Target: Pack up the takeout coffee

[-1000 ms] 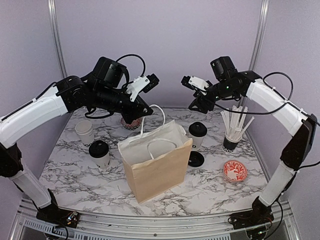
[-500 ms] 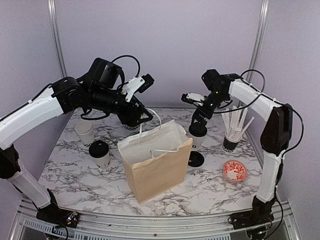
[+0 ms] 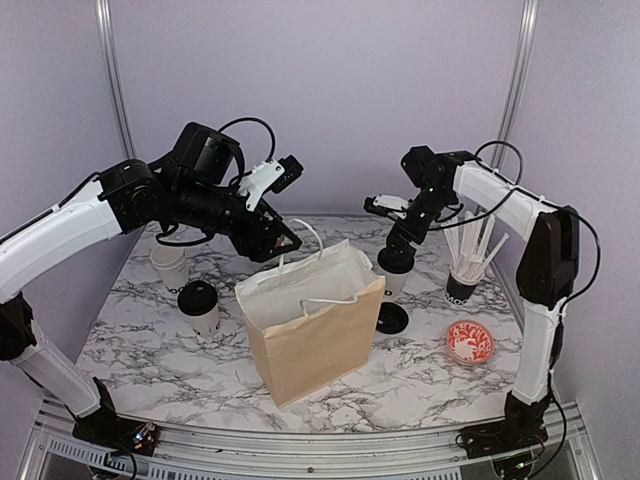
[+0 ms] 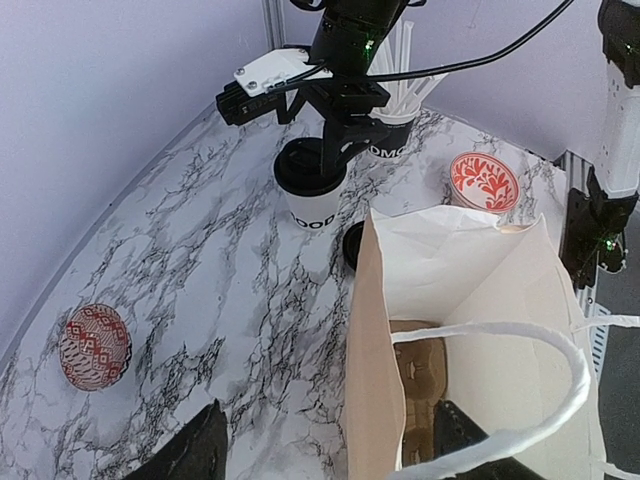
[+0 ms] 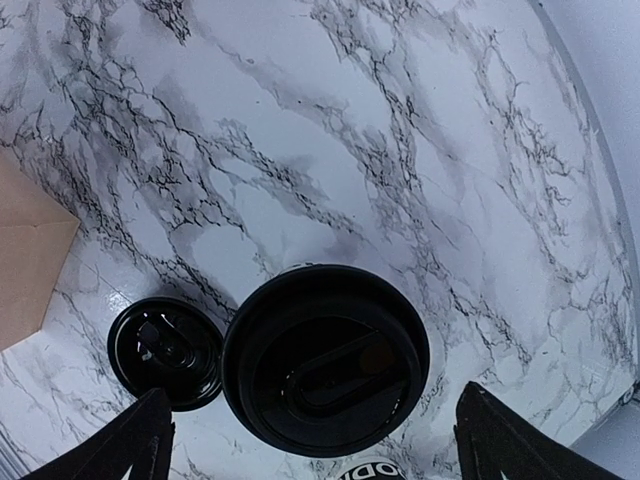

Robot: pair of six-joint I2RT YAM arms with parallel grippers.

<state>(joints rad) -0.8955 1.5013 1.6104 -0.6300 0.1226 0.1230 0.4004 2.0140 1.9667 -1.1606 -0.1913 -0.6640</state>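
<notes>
Two lidded coffee cups stand on the marble table (image 3: 150,360), top view: right cup (image 3: 396,264) just beside the brown paper bag (image 3: 315,330), left cup (image 3: 201,306) on the bag's other side, both outside it. Lidless white cup (image 3: 168,266) stands behind the left cup. Loose black lid (image 3: 391,318) lies flat in front of the right cup. Dark cup of white sticks (image 3: 462,285) and red patterned bowl (image 3: 469,342) sit far right. Right gripper (image 3: 398,238) hangs directly over the right cup; left gripper (image 3: 277,238) sits at the bag's back rim. Left wrist view: jaws spread wide, one finger (image 4: 200,455) outside the bag's near wall, the other over its open mouth, gripping nothing; bag upright, white handle (image 4: 480,332) looping across the mouth; a second patterned bowl (image 4: 95,346) rests well apart on the marble. Right wrist view: jaws stand wide apart either side of the right cup's lid, above it, no contact visible; loose lid lies just beside the cup.
</notes>
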